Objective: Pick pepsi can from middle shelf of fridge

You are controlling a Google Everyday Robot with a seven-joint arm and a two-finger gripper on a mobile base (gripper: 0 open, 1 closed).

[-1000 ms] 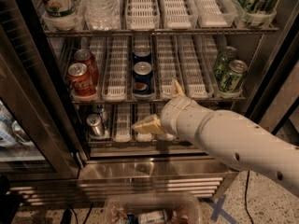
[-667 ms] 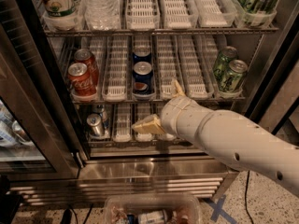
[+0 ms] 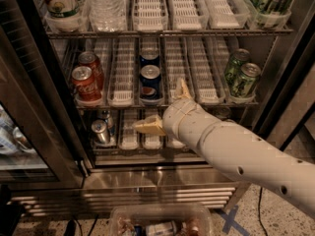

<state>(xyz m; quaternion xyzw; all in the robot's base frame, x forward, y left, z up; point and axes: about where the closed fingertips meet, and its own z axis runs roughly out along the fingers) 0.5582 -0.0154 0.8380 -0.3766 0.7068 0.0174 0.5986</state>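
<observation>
Two dark blue pepsi cans stand one behind the other in a centre lane of the middle shelf (image 3: 197, 77); the front can (image 3: 150, 82) shows its round logo and the second (image 3: 149, 58) is right behind it. My gripper (image 3: 165, 108) is in front of the fridge (image 3: 147, 176), just below and right of the front pepsi can, at the shelf's front edge. It is open and empty: one tan finger (image 3: 150, 126) points left under the shelf and the other (image 3: 182, 90) points up. Neither touches the can. My white arm (image 3: 236, 151) comes in from the lower right.
Two red Coca-Cola cans (image 3: 84, 83) stand at the shelf's left, two green cans (image 3: 246, 80) at its right. A silver can (image 3: 101, 132) sits on the lower shelf. Bottles (image 3: 106, 6) stand at the two ends of the top shelf. The open glass door (image 3: 29, 112) is at left. A plastic bin (image 3: 162, 222) lies on the floor.
</observation>
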